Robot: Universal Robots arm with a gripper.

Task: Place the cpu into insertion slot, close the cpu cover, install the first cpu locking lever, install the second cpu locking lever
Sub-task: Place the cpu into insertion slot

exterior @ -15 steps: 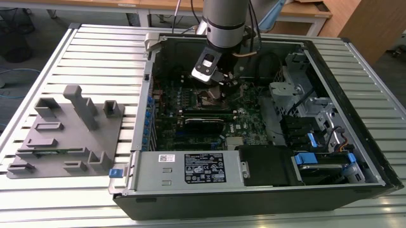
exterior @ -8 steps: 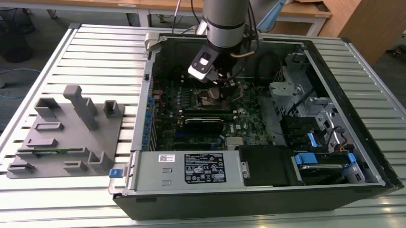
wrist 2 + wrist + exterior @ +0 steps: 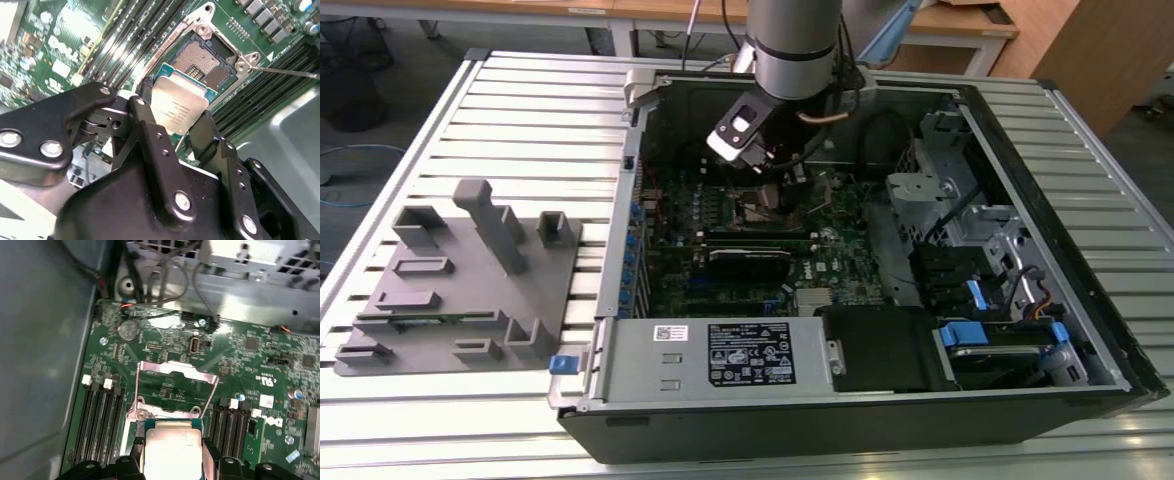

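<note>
While pinching the cpu (image 3: 179,107) by two opposite edges between the narrowly set jaws of the gripper (image 3: 172,114), hovers over the near rim of the insertion slot (image 3: 204,64) without seating it. Risks landing off-square and bending the exposed socket pins (image 3: 190,52) if lowered misaligned. Could also clip the cpu cover (image 3: 175,369), standing open just beside the slot, or lose the cpu from so thin a grip.
</note>
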